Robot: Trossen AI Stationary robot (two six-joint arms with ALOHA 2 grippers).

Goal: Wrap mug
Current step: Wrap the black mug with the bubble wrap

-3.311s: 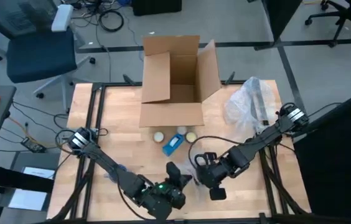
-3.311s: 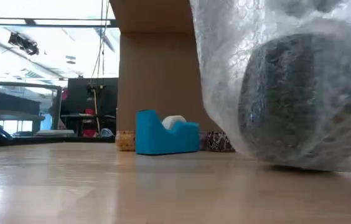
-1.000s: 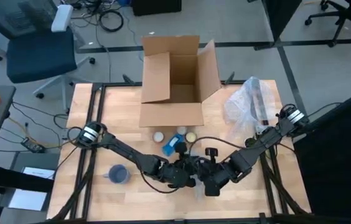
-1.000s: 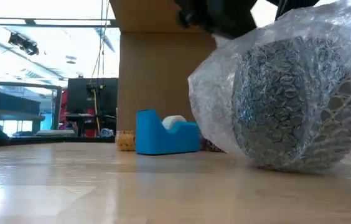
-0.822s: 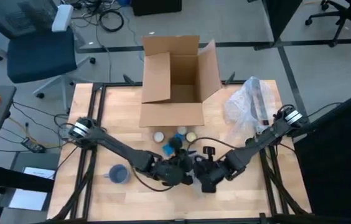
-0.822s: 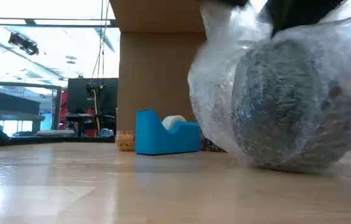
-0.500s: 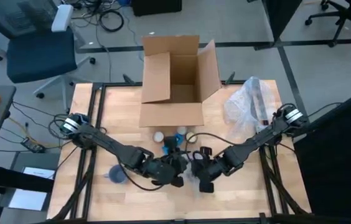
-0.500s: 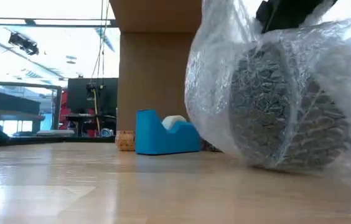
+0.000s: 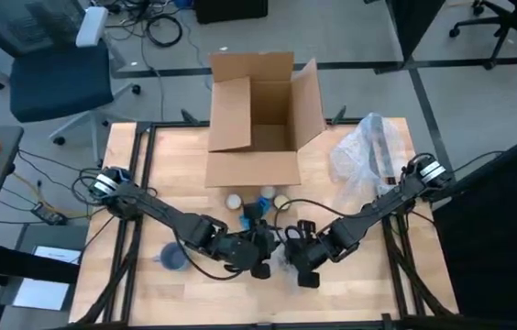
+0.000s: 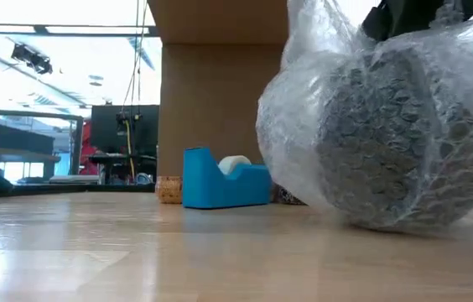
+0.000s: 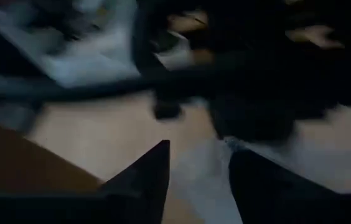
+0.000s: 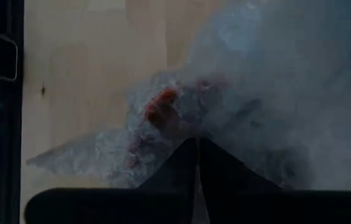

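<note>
- Right gripper [image 12: 197, 146] has its two dark fingers pressed together, pinching a fold of bubble wrap [image 12: 182, 118]; in the high view it sits near the front middle of the table, right against the bundle.
- Left gripper [image 11: 197, 165] shows a clear gap between its fingers, so it is holding nothing; it hovers just beside the bundle on the other side, close to the right gripper.
- Mug [image 10: 387, 138] lies on its side on the table [image 10: 136, 252], a dark shape already covered by the bubble wrap, with loose wrap bunched above and trailing at the edge.
- Blue tape dispenser [image 10: 220, 180] stands behind the bundle, near the open cardboard box [image 9: 258, 110]; a spare heap of plastic wrap [image 9: 364, 151] lies at the table's right rear.
- Judgement: wrapping looks mostly done, since the mug is enclosed. Left to do: tucking the loose ends and probably taping, as no tape shows on the bundle.
</note>
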